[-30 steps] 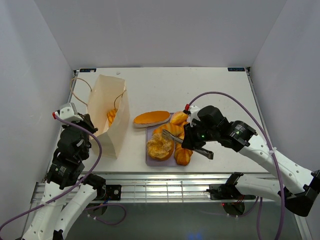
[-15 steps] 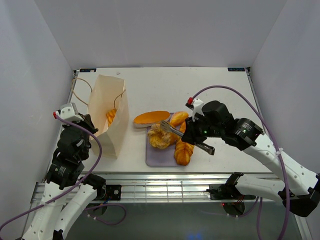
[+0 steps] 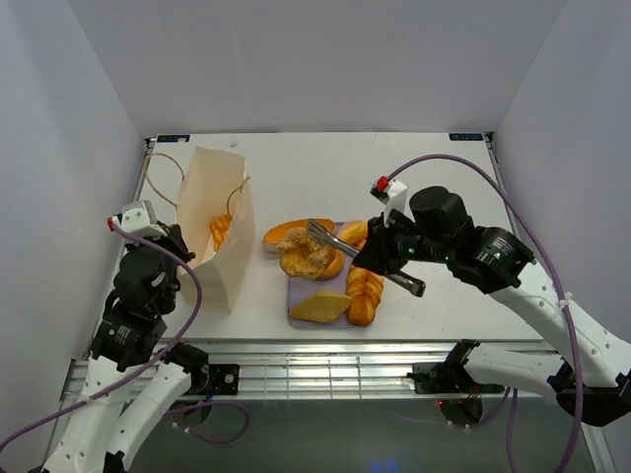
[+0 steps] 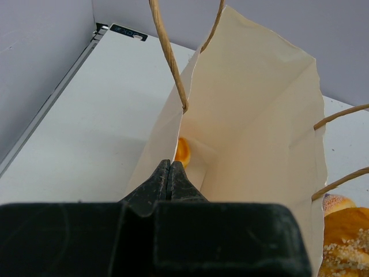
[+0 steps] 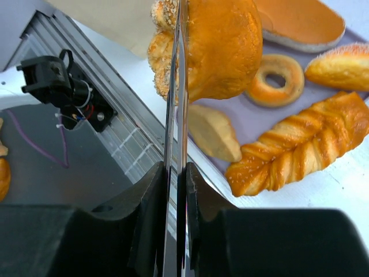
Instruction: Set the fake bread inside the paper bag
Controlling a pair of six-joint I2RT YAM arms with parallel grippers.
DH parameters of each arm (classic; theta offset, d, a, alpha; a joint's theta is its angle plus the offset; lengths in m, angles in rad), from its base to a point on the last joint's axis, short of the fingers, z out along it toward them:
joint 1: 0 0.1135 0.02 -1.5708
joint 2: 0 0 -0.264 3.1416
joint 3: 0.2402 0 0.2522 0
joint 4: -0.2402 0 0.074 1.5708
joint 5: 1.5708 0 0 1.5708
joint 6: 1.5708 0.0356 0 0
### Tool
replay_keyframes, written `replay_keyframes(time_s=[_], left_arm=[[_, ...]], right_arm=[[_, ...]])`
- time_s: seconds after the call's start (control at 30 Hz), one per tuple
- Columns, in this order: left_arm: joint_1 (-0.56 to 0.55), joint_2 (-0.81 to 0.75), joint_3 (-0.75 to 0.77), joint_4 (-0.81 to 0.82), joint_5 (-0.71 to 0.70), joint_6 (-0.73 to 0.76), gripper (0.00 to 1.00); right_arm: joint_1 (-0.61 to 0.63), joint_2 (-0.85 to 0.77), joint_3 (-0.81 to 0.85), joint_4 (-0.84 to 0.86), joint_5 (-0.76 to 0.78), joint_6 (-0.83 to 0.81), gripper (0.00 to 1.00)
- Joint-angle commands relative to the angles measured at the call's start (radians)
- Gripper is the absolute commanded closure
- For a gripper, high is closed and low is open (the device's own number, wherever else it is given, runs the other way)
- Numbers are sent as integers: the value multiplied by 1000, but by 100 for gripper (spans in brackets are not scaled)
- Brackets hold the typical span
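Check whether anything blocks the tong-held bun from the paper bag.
Nothing visible: only bare table lies between the bun in the tongs and the open paper bag. The long flat loaf lies low near that path.

Quick count: two buns (image 5: 225,46), one braid (image 5: 300,144), ring (image 5: 279,72), turnover (image 5: 213,133), flat loaf (image 5: 302,23), another piece (image 3: 221,232) inside the one bag (image 3: 230,264). One tray (image 5: 256,118), one tongs (image 3: 332,239).

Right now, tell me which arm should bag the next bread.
Right. Right fingers clamp the tongs, which grip a seeded bun; left fingers pinch the paper bag at its edge.
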Motion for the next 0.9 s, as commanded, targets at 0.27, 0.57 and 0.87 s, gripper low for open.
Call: replay_keyframes(time_s=[0.27, 0.57, 0.87], left_arm=[[-4, 41, 50, 7, 73, -23, 100], [-4, 75, 51, 30, 134, -52, 100], [-4, 105, 63, 56, 214, -72, 100]], right_arm=[[5, 84, 265, 87, 50, -35, 84], [5, 142, 394, 89, 151, -62, 85], [7, 190, 503, 84, 267, -108, 86]])
